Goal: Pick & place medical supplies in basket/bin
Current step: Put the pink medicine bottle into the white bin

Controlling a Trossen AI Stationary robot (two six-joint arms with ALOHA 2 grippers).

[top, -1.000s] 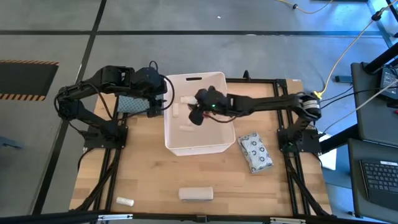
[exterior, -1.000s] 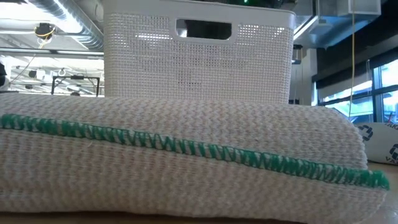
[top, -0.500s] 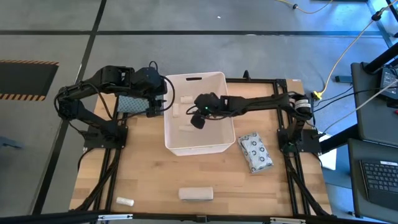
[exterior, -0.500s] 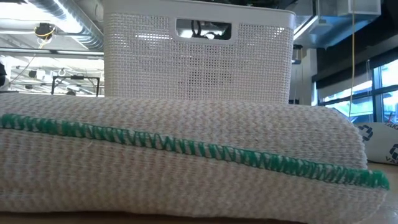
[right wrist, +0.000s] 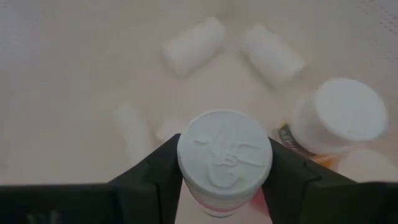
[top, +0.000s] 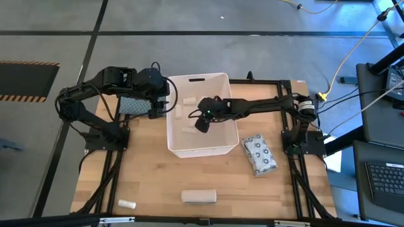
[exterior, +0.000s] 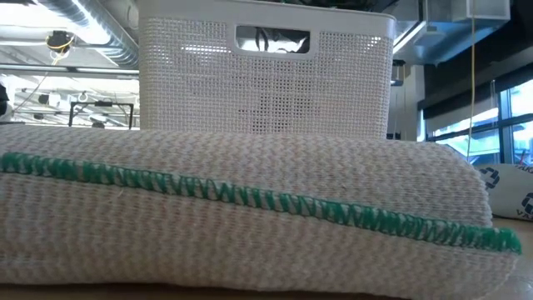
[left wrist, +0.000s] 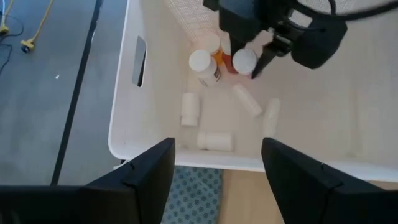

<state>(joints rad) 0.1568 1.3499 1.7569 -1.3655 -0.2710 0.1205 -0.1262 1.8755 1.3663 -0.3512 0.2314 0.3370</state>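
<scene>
Counter (top: 145, 170): light wood planks, set on a grey floor.
Near edge: a beige roll (top: 199, 197) and a small white roll (top: 127, 204) are laid here.
Right side: a grey-patterned packet (top: 259, 154) is laid beside the basket (top: 222, 147).
Basket: seated mid-counter; white rolls (left wrist: 214, 140) and a white-capped bottle (left wrist: 202, 64) are held inside.
Right gripper (top: 201, 122): lowered into the basket, fingers pinched on a white-capped bottle (right wrist: 224, 158).
Left gripper (top: 157, 107): held at the basket's left wall, above the patterned cloth (top: 136, 105), fingers spread.
</scene>
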